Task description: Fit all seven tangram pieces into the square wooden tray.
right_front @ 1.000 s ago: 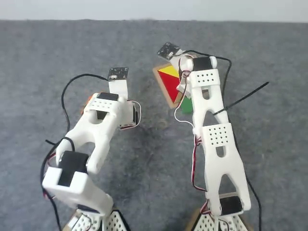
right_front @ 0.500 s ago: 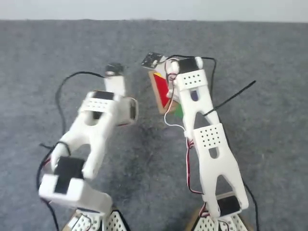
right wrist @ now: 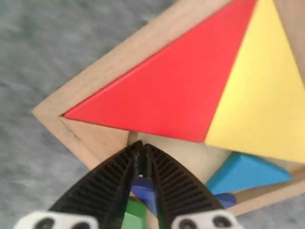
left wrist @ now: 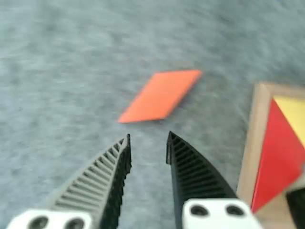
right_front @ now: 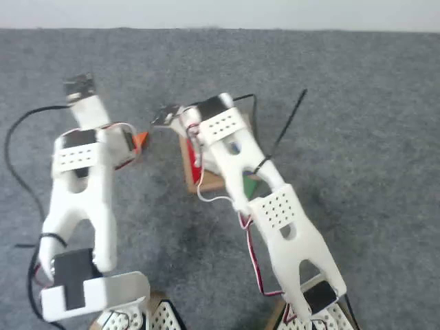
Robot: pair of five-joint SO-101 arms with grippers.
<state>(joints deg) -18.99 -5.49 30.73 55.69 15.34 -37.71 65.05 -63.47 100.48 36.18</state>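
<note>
My left gripper [left wrist: 147, 143] hangs released, jaws slightly apart, just short of the orange parallelogram [left wrist: 160, 95] lying on the grey mat [left wrist: 66, 47]. In the high view that piece peeks out left of centre. My right gripper [right wrist: 142, 145] is clenched on nothing over the wooden tray [right wrist: 119, 66], which sits mid-frame in the high view. The tray holds the red triangle [right wrist: 176, 86], yellow triangle [right wrist: 257, 95] and light-blue triangle [right wrist: 245, 174].

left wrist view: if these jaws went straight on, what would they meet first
Likely the orange piece, lying on the grey mat dead ahead of the open jaws; depth is unclear, so perhaps mat first.
</note>
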